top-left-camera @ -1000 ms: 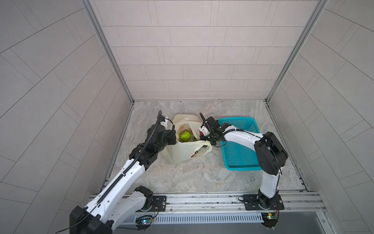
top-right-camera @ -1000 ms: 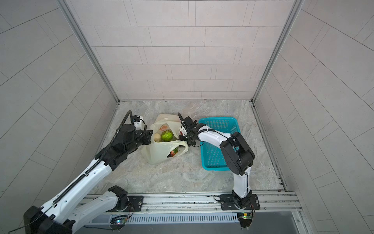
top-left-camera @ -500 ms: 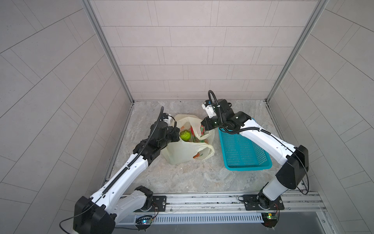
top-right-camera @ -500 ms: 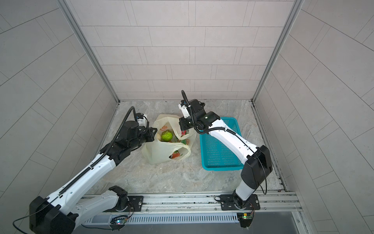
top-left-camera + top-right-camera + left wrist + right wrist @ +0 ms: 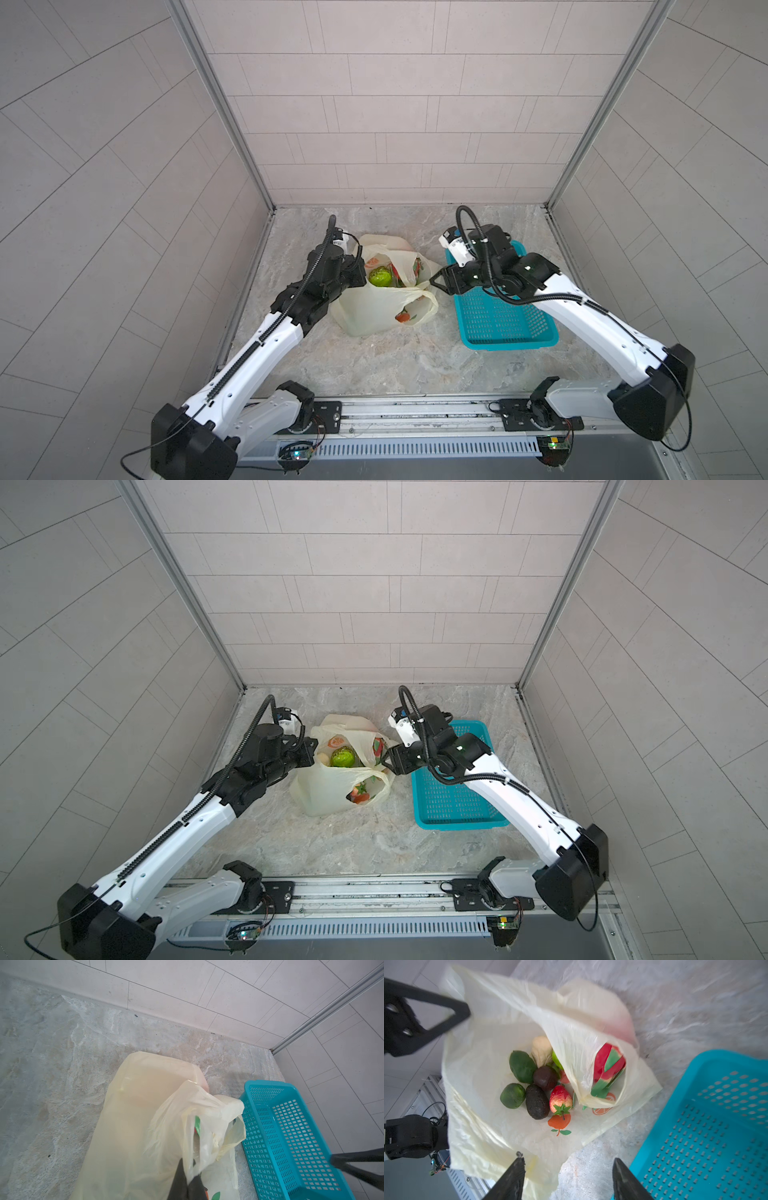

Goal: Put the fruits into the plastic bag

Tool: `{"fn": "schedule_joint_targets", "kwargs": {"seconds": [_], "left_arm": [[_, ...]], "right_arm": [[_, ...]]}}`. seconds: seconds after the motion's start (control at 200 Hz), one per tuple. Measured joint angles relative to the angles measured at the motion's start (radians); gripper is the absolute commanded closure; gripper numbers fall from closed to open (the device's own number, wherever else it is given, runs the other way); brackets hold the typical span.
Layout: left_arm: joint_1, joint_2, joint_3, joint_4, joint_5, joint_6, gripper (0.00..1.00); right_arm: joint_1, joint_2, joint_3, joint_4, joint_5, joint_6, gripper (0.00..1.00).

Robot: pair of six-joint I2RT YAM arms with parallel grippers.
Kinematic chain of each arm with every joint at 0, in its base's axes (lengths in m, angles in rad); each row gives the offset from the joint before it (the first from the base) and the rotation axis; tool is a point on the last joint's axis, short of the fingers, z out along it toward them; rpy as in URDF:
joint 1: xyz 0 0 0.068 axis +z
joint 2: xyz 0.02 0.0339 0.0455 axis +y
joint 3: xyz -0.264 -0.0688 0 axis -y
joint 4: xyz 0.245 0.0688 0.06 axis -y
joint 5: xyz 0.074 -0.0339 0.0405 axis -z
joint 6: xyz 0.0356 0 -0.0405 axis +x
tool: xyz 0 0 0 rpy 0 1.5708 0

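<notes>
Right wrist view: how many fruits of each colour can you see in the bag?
Dark green fruits: 2
Bright green fruit, mostly hidden: 1
Dark brown-purple fruits: 2
Red-pink fruits: 3
Cream fruit: 1
Total visible: 9

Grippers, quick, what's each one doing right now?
Left gripper: shut on the thin cream-yellow plastic bag.
Right gripper: jaws open, holding nothing.

A: The plastic bag [image 5: 492,1068] is translucent cream-yellow with orange fruit prints; the fruits [image 5: 537,1084] inside are dark green, brownish purple and red.

B: The basket [image 5: 708,1126] is teal with a hole pattern; the pale lump [image 5: 542,1049] looks beige, though blurred.
</notes>
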Motion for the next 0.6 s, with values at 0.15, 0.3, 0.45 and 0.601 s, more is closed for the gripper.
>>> {"fn": "schedule_joint_targets", "kwargs": {"seconds": [0.15,0.3,0.45,0.601], "left_arm": [[0.011,0.000,0.000,-0.021,-0.024,0.004,1.00],[0.021,0.000,0.000,-0.023,-0.037,0.006,1.00],[0.024,0.000,0.000,-0.023,-0.043,0.009,1.00],[0.028,0.000,0.000,-0.023,-0.045,0.016,1.00]], "right_arm": [[-0.011,-0.090,-0.039,0.016,-0.030,0.001,0.28],[0.060,-0.076,-0.133,0.064,-0.083,0.029,0.25],[0.111,0.002,-0.198,0.131,-0.118,0.066,0.28],[0.098,0.103,-0.220,0.214,-0.095,0.105,0.51]]}}
